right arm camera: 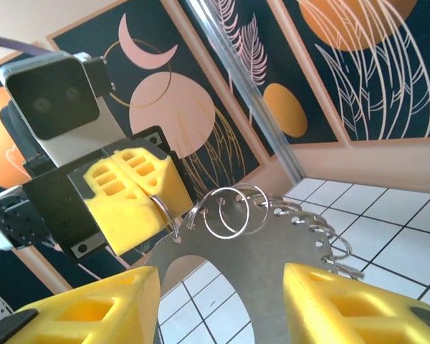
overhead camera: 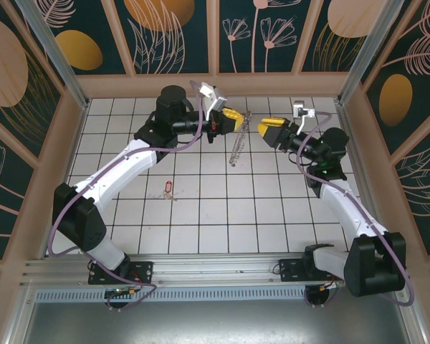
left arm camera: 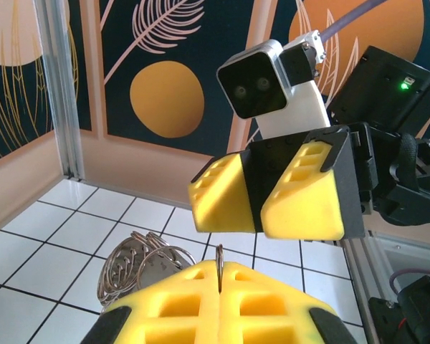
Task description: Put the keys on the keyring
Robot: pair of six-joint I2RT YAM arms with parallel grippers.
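So, quick count of what's on view: two arms, one keyring, one key. The keyring (overhead camera: 236,147) is up in the air over the far middle of the tiled desk (overhead camera: 201,229), hanging down from the left jaws, which are pressed together on one of its small wire rings. In the left wrist view you can see that ring pinched right between the two yellow fingers (left arm camera: 179,301). From the right wrist camera it's a flat metal piece with a bunch of small wire rings (right arm camera: 229,211) threaded through holes along the edge. Two bigger ones overlap near the top and there's a row of smaller ones down the side, too bunched up for me to count properly. The right jaws are spread apart, facing the left ones just beside the keyring, and don't look to be gripping anything. The one key (overhead camera: 168,188), red-pink head, lies flat on the desk, left of centre, well apart from both jaws and the keyring.
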